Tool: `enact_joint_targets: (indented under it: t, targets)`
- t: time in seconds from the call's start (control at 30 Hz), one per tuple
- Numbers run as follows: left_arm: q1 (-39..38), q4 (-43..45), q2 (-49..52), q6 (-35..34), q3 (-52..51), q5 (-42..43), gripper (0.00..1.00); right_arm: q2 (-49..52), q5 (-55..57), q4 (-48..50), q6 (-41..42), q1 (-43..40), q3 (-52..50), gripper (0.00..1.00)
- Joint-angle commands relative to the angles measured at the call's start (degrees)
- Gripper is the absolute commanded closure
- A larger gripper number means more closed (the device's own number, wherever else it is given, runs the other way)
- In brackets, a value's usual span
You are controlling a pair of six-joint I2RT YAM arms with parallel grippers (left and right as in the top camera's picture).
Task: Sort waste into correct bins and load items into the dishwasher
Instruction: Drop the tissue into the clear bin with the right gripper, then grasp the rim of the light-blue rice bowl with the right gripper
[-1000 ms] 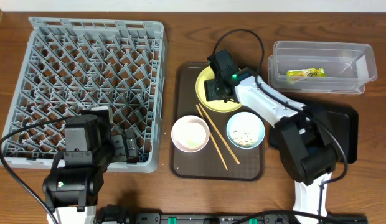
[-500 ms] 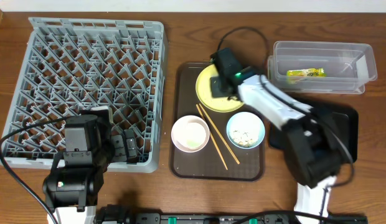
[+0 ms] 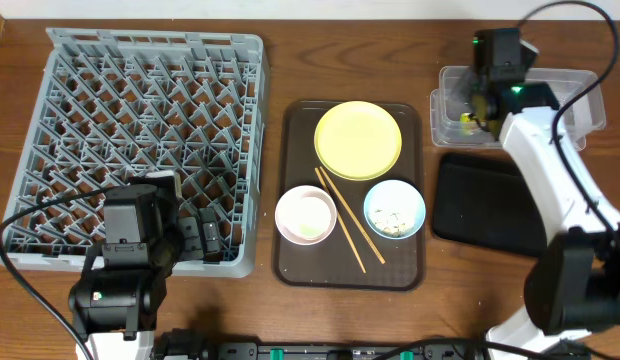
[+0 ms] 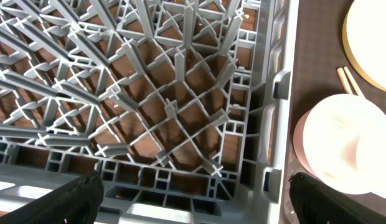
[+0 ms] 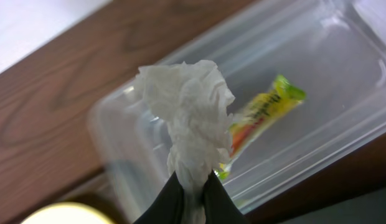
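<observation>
My right gripper (image 3: 479,103) (image 5: 192,183) is shut on the crumpled white tissue (image 5: 190,118) and holds it over the left end of the clear tub (image 3: 550,85) (image 5: 317,81). The green-yellow wrapper (image 3: 466,122) (image 5: 261,115) lies inside the tub. The yellow plate (image 3: 358,140), white bowl (image 3: 306,215), light-blue bowl (image 3: 394,208) with beige crumbs and the chopsticks (image 3: 345,215) sit on the brown serving tray (image 3: 290,265). My left gripper (image 3: 202,236) (image 4: 193,202) is open and empty over the near right corner of the grey rack (image 3: 140,100) (image 4: 168,112). I see no small white cup.
The flat black tray (image 3: 485,200) lies on the table just in front of the clear tub, under my right arm. The left wrist view also shows the white bowl (image 4: 336,143), the plate's edge (image 4: 373,37) and the chopstick tips (image 4: 348,81).
My right gripper has lifted off the yellow plate and swung right to above the clear tub, carrying the tissue. The plate is now bare. The left arm has not moved.
</observation>
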Motion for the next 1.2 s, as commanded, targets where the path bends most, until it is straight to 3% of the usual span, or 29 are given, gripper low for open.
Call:
enact_joint_targets:
  t: [0.0, 0.1, 0.2, 0.27, 0.4, 0.53, 0.63, 0.87, 1.17]
  targets:
    - [-0.1, -0.2, 0.0, -0.5, 1.3, -0.1, 0.03, 2.8, -3.0, 0.1, 4.6, -2.6, -0.4, 0.87]
    - [-0.1, -0.2, 0.0, -0.5, 1.3, -0.1, 0.03, 3.9, -4.7, 0.4, 4.5, -4.3, -0.4, 0.68]
    - [-0.1, -0.2, 0.0, -0.5, 1.3, -0.1, 0.03, 3.0, -5.7, 1.5, 2.4, -5.3, -0.4, 0.37]
    - [-0.1, -0.2, 0.0, -0.5, 1.3, -0.1, 0.03, 1.4, -9.0, 2.8, -2.5, -5.6, -0.4, 0.30]
    - [-0.1, -0.2, 0.0, -0.5, 1.3, -0.1, 0.03, -4.2, -18.3, 0.7, -12.0, -5.3, -0.4, 0.29]
    - [-0.1, -0.2, 0.0, -0.5, 1.3, -0.1, 0.03, -9.5, -30.1, -8.6, -23.2, -3.0, -0.4, 0.30]
    - [-0.1, -0.2, 0.0, -0.5, 1.3, -0.1, 0.03, -11.2, -31.5, -17.1, -27.7, 0.9, -0.4, 0.32]
    - [-0.1, -0.2, 0.0, -0.5, 1.3, -0.1, 0.03, -11.1, -26.5, -23.2, -26.5, 14.2, -5.7, 0.37]
    - [-0.1, -0.2, 0.0, -0.5, 1.3, -0.1, 0.03, -11.1, -20.3, -9.0, -20.8, 27.9, -22.0, 0.39]
